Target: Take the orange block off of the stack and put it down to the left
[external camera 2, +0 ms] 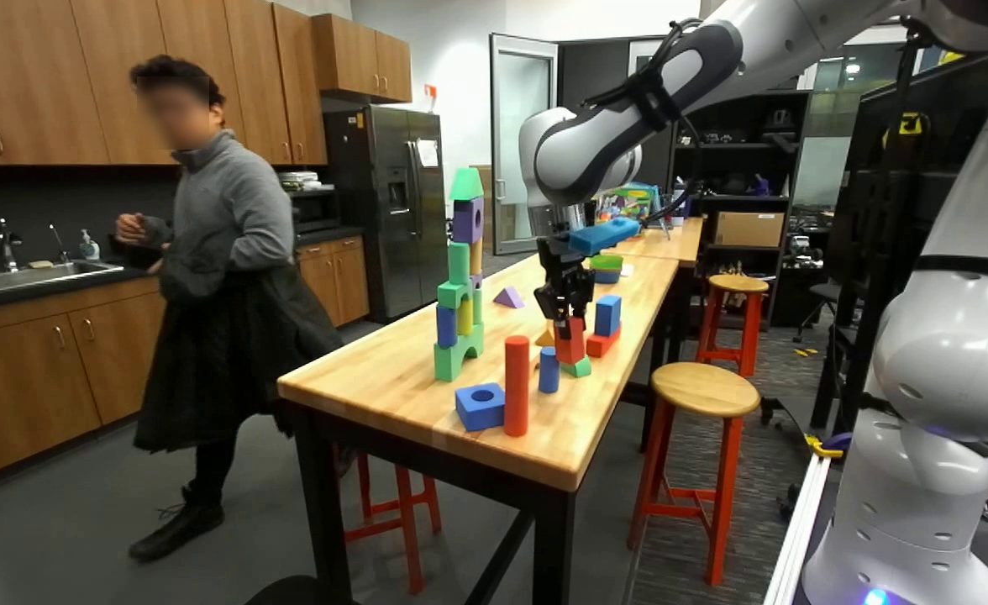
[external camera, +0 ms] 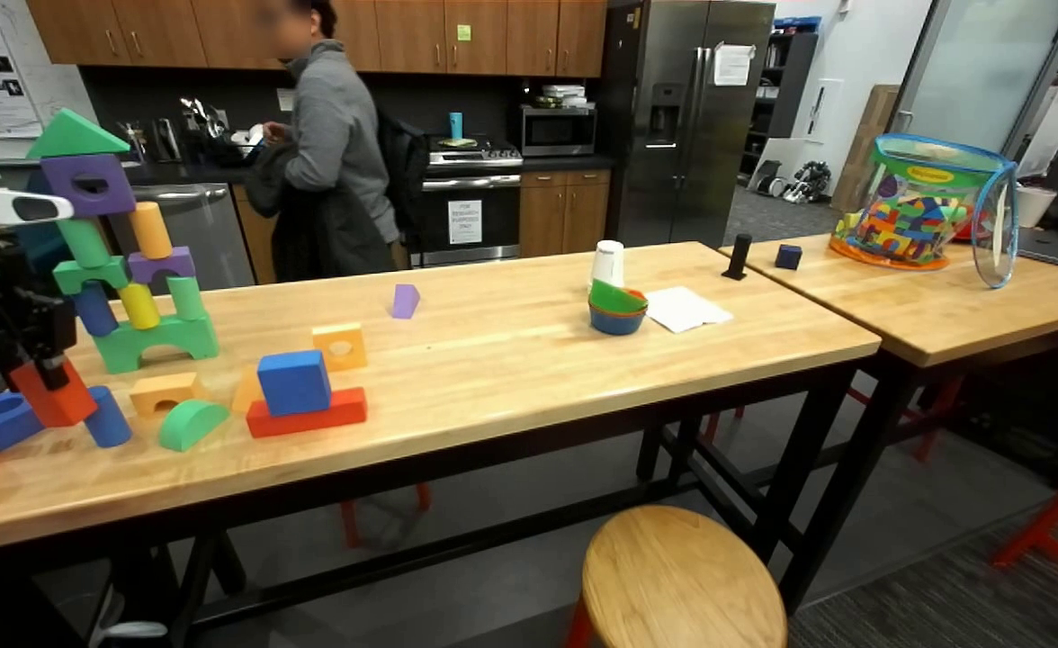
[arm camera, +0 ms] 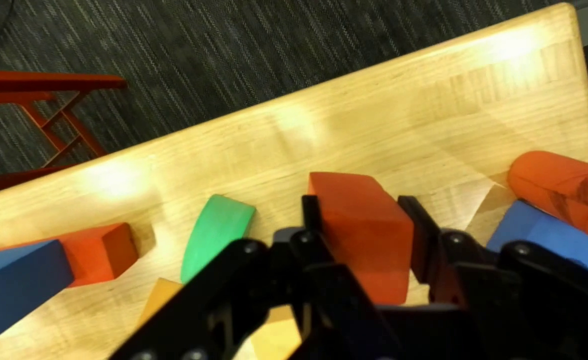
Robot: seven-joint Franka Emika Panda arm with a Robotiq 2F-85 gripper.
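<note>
Orange block (arm camera: 364, 240) off the stack (arm camera: 29, 280) (wrist view), gripper (arm camera: 359, 206) clamped on it mid-frame; set-down pending, I'd say.

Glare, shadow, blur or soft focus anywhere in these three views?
Wrist view: bright glare patches on the tabletop, a darker shadow beside the end of the red slab, the gripper looking soft up close; both exterior views: the person's face blurred out.
</note>
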